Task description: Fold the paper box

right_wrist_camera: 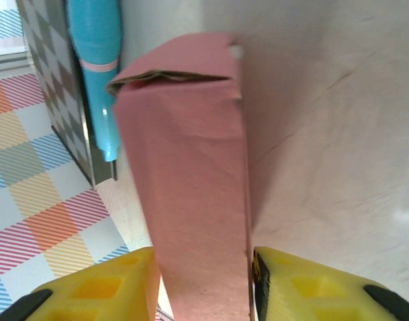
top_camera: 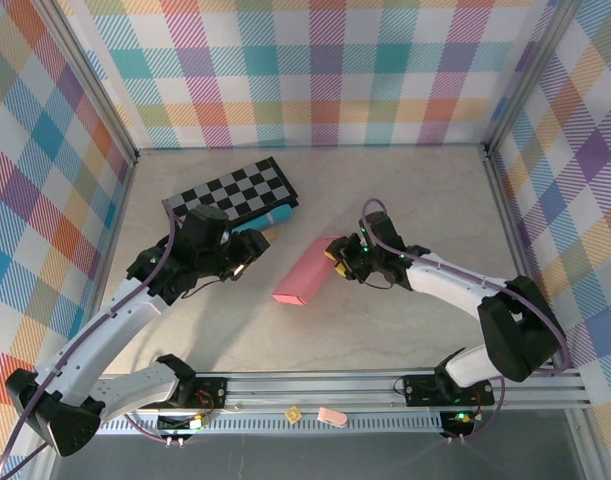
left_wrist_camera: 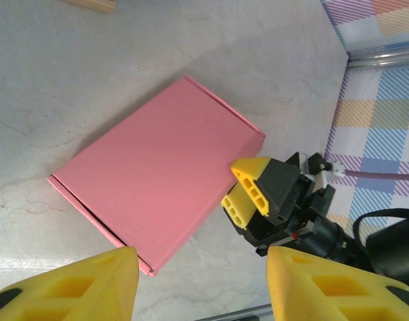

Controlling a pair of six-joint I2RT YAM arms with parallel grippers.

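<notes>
Pink paper box (top_camera: pixel 303 272), black-grey checkered board (top_camera: pixel 235 190)

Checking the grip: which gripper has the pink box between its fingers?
The right gripper: the paper box sits between its fingers; the left gripper hovers apart, open and empty.

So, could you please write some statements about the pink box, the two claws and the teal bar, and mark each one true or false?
1. The paper box is folded up, not a flat sheet. True.
2. The left claw is shut on the box. False: it is open and holds nothing.
3. The fingers of the right claw flank one end of the box. True.
4. The teal bar lies on top of the box. False: it lies beside the checkered board, apart from the box.
</notes>
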